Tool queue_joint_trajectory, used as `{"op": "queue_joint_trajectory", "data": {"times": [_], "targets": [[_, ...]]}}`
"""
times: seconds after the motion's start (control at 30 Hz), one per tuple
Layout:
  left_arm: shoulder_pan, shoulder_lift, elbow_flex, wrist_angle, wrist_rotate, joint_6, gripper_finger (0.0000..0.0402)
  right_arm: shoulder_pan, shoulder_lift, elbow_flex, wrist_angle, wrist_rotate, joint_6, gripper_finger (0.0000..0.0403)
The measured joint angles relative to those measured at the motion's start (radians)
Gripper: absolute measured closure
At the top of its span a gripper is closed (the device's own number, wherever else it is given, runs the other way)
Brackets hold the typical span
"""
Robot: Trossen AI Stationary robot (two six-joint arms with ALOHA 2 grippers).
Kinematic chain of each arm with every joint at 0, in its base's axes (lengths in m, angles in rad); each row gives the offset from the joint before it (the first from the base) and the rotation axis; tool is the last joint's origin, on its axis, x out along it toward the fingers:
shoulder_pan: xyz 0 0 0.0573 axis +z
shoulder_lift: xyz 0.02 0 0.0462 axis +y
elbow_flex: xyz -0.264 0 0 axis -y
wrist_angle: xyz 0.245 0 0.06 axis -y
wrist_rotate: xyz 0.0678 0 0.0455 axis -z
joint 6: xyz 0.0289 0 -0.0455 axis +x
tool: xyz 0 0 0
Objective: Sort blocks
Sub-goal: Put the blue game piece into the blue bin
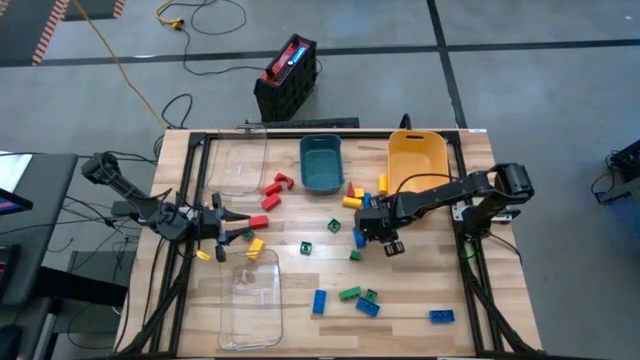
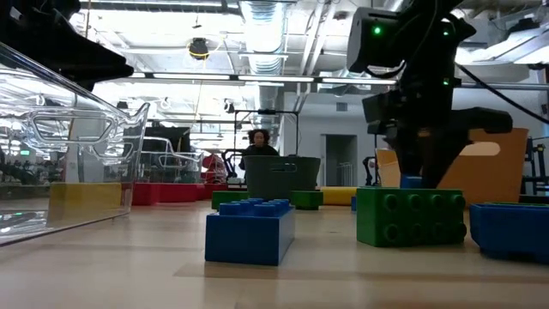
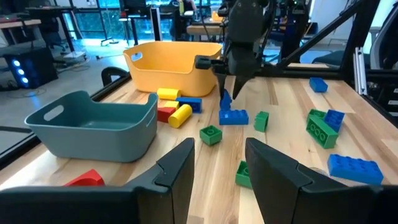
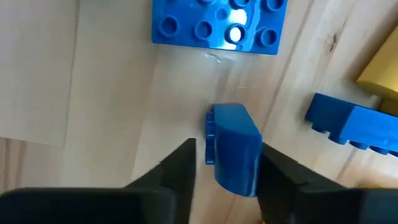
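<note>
At the left edge of the wooden table (image 1: 430, 290), the left gripper (image 1: 236, 228) is hovering over the boards between the two clear plastic trays (image 1: 250, 300), its dark fingers (image 3: 177, 171) parted with nothing between them; it is pointing inward toward the middle of the table, and a small yellow plastic brick (image 1: 255, 247) is lying just beside it. Moving rightward, red bricks (image 1: 272, 190) are sitting near the teal plastic bin (image 1: 322, 163), and green and blue bricks are lying scattered across the middle and near side of the table.

Right of centre, the right gripper (image 1: 372, 226) is reaching down in front of the yellow plastic bin (image 1: 417, 160). Its fingers (image 4: 283, 171) are pressing on a small blue plastic brick (image 4: 235, 148), one on each flank. The brick is standing on edge with its long axis running along the gap between the fingers, studs facing one finger. It appears to be sitting at or just above the wood. A larger flat blue brick (image 4: 214, 23) is lying just beyond it, studs up, well clear of the grip.

The gripped brick is far nearer the right arm. The teal bin is lying behind and to the left of the gripper and the yellow bin just behind it.
</note>
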Motion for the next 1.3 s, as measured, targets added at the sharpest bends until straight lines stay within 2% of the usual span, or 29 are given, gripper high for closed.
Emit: {"op": "queue_joint_trajectory", "data": {"times": [0.17,0.3,0.4,0.53,0.7,0.77,0.97,1.1,1.3], "targets": [[0.000,0.000,0.000,0.001,0.000,-0.002,0.0262,0.002,-0.001,0.002,0.005,-0.001,-0.003,0.0343],[0.000,0.000,0.000,0.001,0.000,0.025,0.0262,0.013,-0.002,0.005,-0.003,-0.001,0.001,0.0379],[0.000,0.000,0.000,0.002,0.000,0.065,0.0262,0.021,0.003,0.037,-0.026,-0.002,0.006,0.0380],[0.000,0.000,0.000,0.003,0.000,0.073,0.0262,0.019,-0.010,0.161,-0.102,0.023,0.038,0.0373],[0.000,0.000,0.000,0.038,0.046,0.063,0.0262,0.007,-0.020,0.333,-0.126,0.087,0.028,0.0373],[0.000,0.000,0.000,0.060,0.048,0.050,0.0262,-0.003,-0.020,0.381,-0.110,0.147,0.017,0.0372],[0.011,0.000,0.000,0.115,0.047,0.049,0.0262,-0.088,-0.018,0.410,0.103,0.228,-0.071,0.0369],[0.011,0.000,0.000,0.143,0.046,0.064,0.0262,-0.172,-0.008,0.411,0.238,0.225,-0.073,0.0368],[0.011,0.000,0.000,0.136,0.045,0.098,0.0262,-0.277,0.058,0.430,0.328,0.151,-0.020,0.0368]]}}
